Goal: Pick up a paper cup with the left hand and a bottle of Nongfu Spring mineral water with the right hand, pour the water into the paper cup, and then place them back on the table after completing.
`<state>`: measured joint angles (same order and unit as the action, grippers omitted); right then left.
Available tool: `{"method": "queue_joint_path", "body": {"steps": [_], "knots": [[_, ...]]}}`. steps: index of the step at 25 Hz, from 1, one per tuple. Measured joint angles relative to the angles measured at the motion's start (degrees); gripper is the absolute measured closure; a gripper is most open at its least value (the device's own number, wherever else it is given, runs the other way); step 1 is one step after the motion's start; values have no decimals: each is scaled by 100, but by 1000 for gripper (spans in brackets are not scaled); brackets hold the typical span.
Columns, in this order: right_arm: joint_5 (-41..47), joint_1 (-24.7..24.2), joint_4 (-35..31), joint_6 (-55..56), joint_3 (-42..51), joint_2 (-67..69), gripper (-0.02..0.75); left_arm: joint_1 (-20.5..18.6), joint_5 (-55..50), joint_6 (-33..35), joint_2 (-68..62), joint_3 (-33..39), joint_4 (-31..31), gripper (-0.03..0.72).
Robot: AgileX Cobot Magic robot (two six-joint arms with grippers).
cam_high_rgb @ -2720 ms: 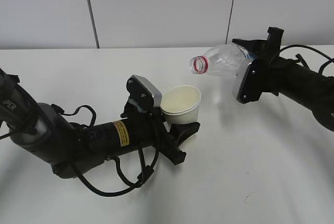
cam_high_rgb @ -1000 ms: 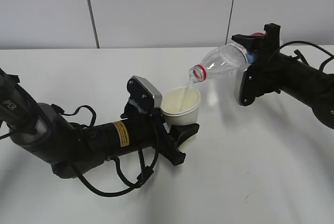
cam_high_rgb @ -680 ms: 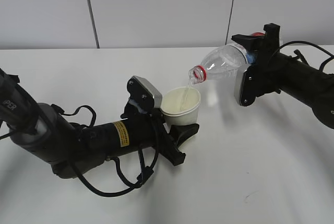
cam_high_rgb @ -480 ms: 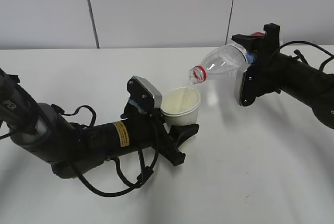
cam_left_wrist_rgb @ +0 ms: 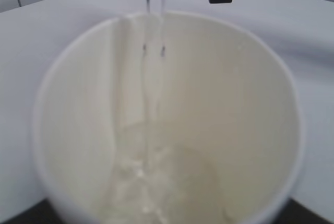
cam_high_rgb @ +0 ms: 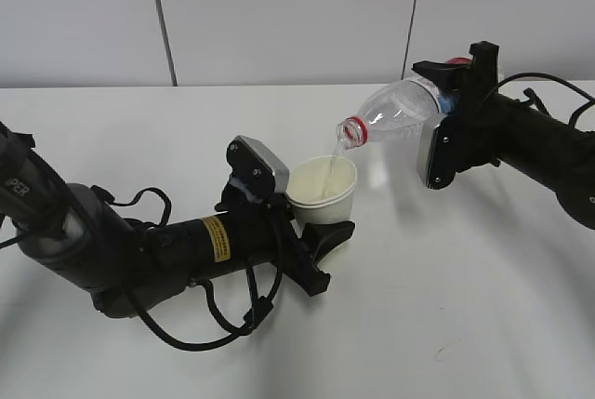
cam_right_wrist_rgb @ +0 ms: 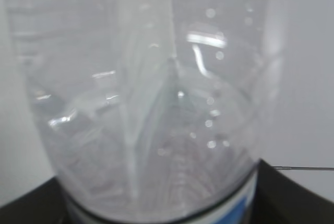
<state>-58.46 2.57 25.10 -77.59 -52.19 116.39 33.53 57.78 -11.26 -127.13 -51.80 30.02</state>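
Since the earliest frame, the clear plastic water bottle [cam_high_rgb: 395, 113] has tipped down and now pours a thin stream into the white paper cup [cam_high_rgb: 323, 189]. Left gripper [cam_high_rgb: 321, 236] clamps the cup just above the white table [cam_high_rgb: 483, 297]; right gripper [cam_high_rgb: 444, 106] pinches the bottle's body, neck tilted over the cup's rim.

Clear plastic bottle [cam_right_wrist_rgb: 141, 104] fills view, blurred; blue label edge at bottom, white table [cam_right_wrist_rgb: 308, 104] behind
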Motion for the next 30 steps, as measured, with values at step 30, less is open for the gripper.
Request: {"method": "queue_joint_path", "body": {"steps": [30], "knots": [[-32, 0, 0, -82, 0, -12, 331, 0, -8, 0, -4, 0, 0, 319]]}}
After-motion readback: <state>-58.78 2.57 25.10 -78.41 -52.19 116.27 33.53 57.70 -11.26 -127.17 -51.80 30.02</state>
